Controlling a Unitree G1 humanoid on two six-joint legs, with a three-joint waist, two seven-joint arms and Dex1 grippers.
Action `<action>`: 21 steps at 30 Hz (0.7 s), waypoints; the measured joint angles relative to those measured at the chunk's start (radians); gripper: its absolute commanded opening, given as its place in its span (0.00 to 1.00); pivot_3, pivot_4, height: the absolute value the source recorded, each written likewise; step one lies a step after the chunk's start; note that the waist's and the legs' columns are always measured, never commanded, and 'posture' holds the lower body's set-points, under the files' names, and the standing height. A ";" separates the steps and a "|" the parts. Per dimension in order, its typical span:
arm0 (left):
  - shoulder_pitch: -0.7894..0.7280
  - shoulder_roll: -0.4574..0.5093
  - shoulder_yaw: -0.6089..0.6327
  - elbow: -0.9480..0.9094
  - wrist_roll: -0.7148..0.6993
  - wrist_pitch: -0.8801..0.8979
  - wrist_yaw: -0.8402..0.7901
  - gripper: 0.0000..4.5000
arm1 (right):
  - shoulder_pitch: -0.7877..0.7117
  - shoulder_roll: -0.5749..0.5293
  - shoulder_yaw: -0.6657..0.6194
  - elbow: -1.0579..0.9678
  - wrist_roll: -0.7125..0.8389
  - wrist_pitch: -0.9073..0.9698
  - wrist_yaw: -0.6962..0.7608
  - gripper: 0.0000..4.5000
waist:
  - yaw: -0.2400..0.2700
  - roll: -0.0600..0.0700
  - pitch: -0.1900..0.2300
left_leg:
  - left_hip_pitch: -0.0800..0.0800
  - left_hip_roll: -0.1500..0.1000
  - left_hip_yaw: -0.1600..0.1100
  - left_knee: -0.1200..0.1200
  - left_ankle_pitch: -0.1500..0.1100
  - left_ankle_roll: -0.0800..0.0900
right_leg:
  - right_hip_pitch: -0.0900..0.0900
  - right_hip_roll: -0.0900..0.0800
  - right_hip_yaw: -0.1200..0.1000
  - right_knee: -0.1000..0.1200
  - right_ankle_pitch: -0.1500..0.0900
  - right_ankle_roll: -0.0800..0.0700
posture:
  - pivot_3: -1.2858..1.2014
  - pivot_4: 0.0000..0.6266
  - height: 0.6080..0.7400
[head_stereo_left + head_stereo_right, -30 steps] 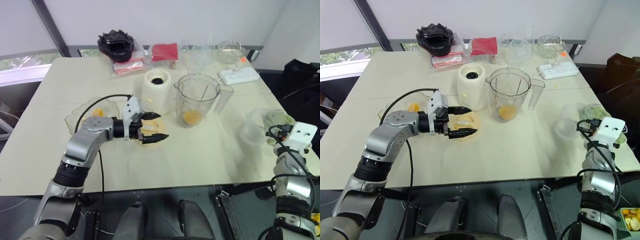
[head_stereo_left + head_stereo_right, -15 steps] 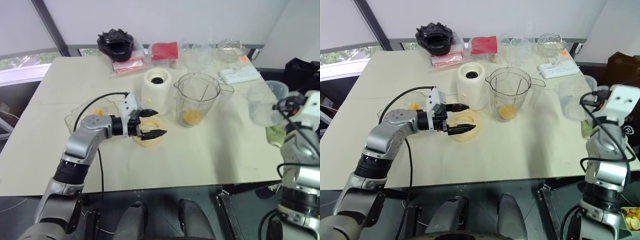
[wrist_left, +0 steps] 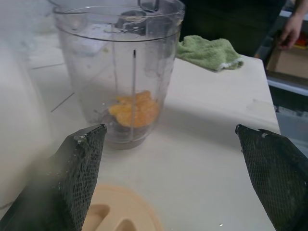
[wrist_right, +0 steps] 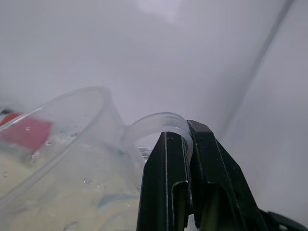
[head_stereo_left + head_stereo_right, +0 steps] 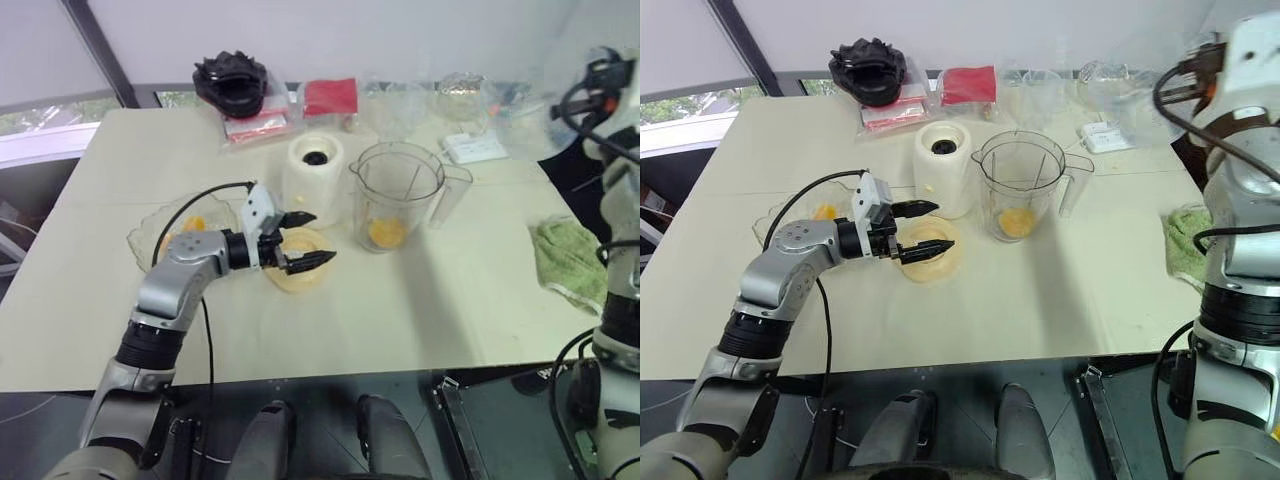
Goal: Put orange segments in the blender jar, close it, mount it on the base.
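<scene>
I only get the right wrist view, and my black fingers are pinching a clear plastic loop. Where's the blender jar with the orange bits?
Observer: The tall clear plastic blender jar stands in the middle of the cream table, lid off, with the orange segments at its bottom.
Operator: Where's its lid?
Observer: The flat round cream-yellow lid lies on the table, in front of the squat cream-white base.
Operator: What's my other hand doing?
Observer: The left gripper is open, hovering over that lid.
</scene>
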State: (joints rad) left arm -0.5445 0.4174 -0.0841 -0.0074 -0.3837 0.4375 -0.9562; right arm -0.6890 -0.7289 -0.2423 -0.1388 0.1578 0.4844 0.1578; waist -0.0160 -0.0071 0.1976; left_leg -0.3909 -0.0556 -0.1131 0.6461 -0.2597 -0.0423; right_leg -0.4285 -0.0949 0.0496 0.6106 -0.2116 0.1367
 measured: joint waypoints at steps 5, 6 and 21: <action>0.000 -0.018 0.038 0.004 -0.022 -0.014 0.021 1.00 | -0.020 0.000 0.058 -0.013 -0.039 0.002 0.026 0.01 | 0.002 0.000 0.000 | 0.000 0.000 0.000 0.000 0.000 0.000 | 0.000 0.000 0.000 0.000 0.000 0.000 | 0.52 0.24 1.00; 0.001 -0.021 0.043 0.004 -0.029 -0.014 0.022 1.00 | -0.022 0.000 0.065 -0.015 -0.048 0.002 0.029 0.01 | 0.002 0.000 0.000 | 0.000 0.000 0.000 0.000 0.000 0.000 | 0.000 0.000 0.000 0.000 0.000 0.000 | 0.52 0.24 1.00; 0.022 -0.036 0.064 -0.008 -0.045 -0.014 0.034 1.00 | -0.037 -0.028 0.160 -0.016 -0.199 -0.050 0.110 0.01 | 0.000 0.000 0.000 | 0.000 0.000 0.000 0.000 0.000 0.000 | 0.000 0.000 0.000 0.000 0.000 0.000 | 0.52 0.24 1.00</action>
State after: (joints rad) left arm -0.5227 0.3816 -0.0201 -0.0152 -0.4282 0.4231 -0.9225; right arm -0.7262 -0.7569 -0.0823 -0.1547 -0.0407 0.4343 0.2683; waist -0.0162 -0.0072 0.1977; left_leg -0.3911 -0.0558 -0.1131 0.6461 -0.2597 -0.0424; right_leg -0.4288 -0.0950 0.0493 0.6105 -0.2115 0.1367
